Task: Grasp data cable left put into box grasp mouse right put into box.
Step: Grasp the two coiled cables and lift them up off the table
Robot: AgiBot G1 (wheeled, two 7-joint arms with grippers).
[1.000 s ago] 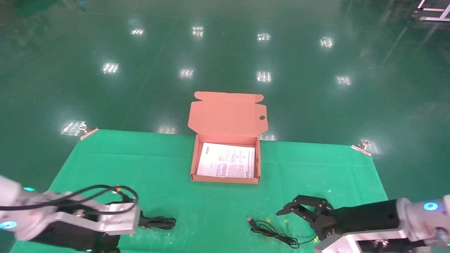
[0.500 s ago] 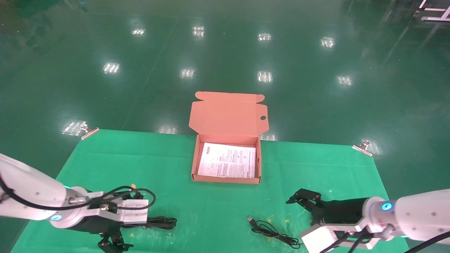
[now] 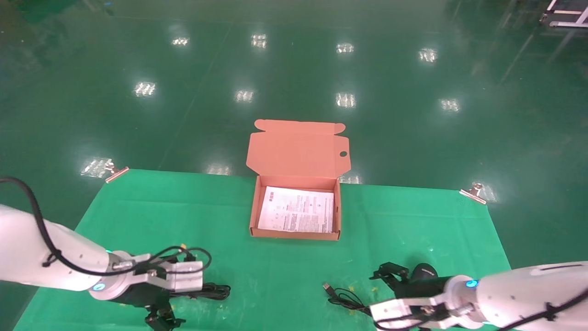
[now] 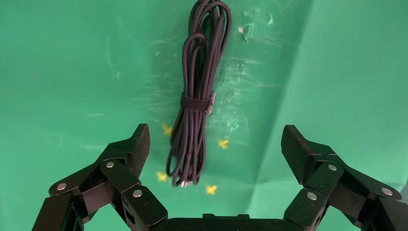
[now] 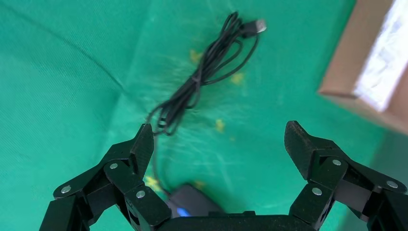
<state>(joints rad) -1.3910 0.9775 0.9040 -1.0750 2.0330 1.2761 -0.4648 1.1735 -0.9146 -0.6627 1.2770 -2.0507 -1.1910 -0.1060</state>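
Both arms have swung down and in over the last second. The left hand now hangs over the data cable, fingers spread wide with the near end of the bundle between them, not touching. The right hand has pulled back toward the bench's near edge, fingers also wide apart, poised over the mouse, with nothing gripped. Likely meaning: both pre-grasp poses are set, no pick made yet, and the box holds neither item.

Places, head view: box at bench centre, data cable at 8 o'clock from it, mouse at 4 o'clock, and its loose cord with USB plug at 5 o'clock.

Materials:
- The data cable is thin matte black rubbery strands, a long narrow hank cinched mid-length by a black strap; floppy ends.
- The mouse is smooth black plastic, an oval dome with a small blue spot; its cord lies slack and tangled.
- The box is salmon corrugated card, shallow, with its flap lid upright and a round notch in it; a white printed leaflet lies flat inside.
- The bench is covered in green cloth, creased, with scuffs and yellow marks.
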